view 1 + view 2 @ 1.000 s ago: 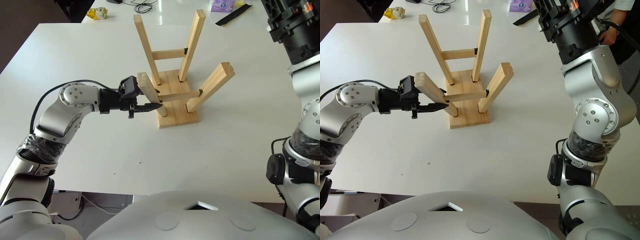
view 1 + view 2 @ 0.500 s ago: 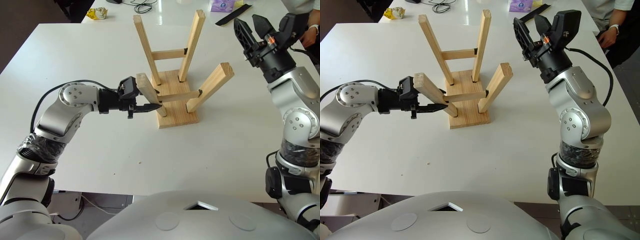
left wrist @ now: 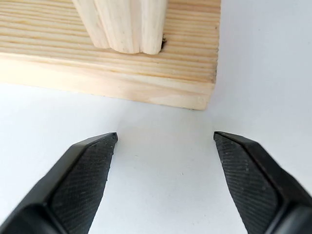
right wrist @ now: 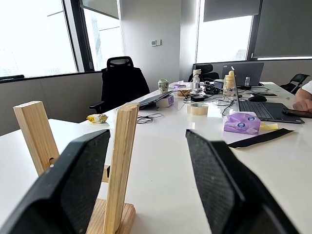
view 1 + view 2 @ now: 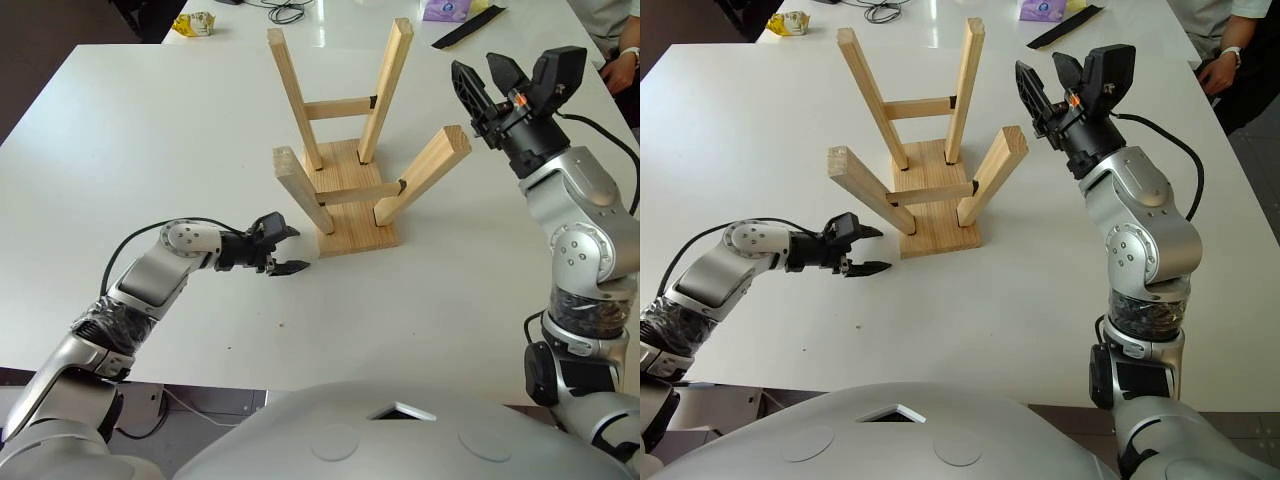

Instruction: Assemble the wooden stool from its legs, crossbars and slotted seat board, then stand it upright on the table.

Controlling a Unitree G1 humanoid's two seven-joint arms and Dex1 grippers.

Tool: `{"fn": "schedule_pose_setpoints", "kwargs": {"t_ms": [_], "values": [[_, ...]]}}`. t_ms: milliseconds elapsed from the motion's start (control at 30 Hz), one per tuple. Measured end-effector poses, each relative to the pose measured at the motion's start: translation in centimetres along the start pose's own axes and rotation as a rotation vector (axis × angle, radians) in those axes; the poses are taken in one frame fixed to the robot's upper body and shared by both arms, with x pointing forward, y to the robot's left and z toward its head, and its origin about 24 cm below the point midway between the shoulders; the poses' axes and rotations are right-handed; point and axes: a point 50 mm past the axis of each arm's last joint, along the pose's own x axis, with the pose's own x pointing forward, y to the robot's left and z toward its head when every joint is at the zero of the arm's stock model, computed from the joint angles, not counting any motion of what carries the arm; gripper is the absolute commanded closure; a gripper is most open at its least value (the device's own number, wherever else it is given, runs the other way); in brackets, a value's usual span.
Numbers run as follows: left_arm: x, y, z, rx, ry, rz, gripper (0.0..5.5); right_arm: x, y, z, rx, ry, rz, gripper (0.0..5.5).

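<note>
I get bright, even daylight throughout. Past my right gripper the windows blow out to white, and its fingers sit dark and soft up close. The white table glares on its glossy far side, beyond the stool. Just ahead of my left gripper the seat board casts a faint, soft-edged shadow, and its grain reads crisp.

couldn't read any text, numbers or signs anywhere in this one. the wooden stool was just plain grain, no stamp or sticker on it. the purple packet and the yellow wrapper further back might have had print, but it was way too small to make out.
</note>
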Motion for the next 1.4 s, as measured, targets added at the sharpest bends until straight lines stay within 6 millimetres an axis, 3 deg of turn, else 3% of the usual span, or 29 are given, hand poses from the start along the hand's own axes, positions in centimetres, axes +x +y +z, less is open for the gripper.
{"fn": "schedule_pose_setpoints", "kwargs": {"t_ms": [133, 400, 500, 567, 700, 833, 933, 1067, 1267, 1400], "values": [[-1.7, 0.2, -0.4, -0.065, -0.002, 0.066, 1.17, -0.7, -0.6, -0.9, -0.005, 0.024, -0.02, 2.64], [-9.0, 0.1, 1.0, -0.176, -0.178, 0.199, 1.17, -4.8, -4.6, -5.5, -0.035, 0.191, -0.197, 2.64], [-10.3, 0.7, 3.2, -0.169, -0.321, 0.224, 1.17, -5.8, -5.7, -7.7, -0.065, 0.271, -0.254, 2.64], [-11.0, 1.2, 6.0, -0.16, -0.524, 0.23, 1.17, -5.8, -5.7, -9.0, -0.092, 0.317, -0.247, 2.64], [-12.5, 0.5, 10.2, -0.16, -0.835, 0.189, 1.17, -5.5, -5.0, -9.7, -0.098, 0.326, -0.201, 2.64], [-12.8, -0.3, 11.1, -0.198, -0.925, 0.177, 1.15, -5.1, -5.2, -7.5, -0.066, 0.215, -0.209, 3.07], [-12.9, 0.1, 11.1, -0.266, -0.974, 0.241, 1.57, -4.6, -4.7, -5.5, -0.051, 0.138, -0.184, 3.51], [-12.3, 0.5, 11.7, -0.293, -0.978, 0.371, 1.82, -3.8, -2.5, -2.1, -0.054, 0.028, -0.104, 3.61], [-10.1, -1.4, 13.6, -0.164, -0.92, 0.386, 1.82, -2.9, 1.2, 3.5, -0.099, -0.132, 0.045, 3.61], [-9.8, -2.1, 14.7, -0.13, -0.939, 0.371, 1.82, -2.9, 3.1, 5.2, -0.126, -0.167, 0.137, 3.61]]}}
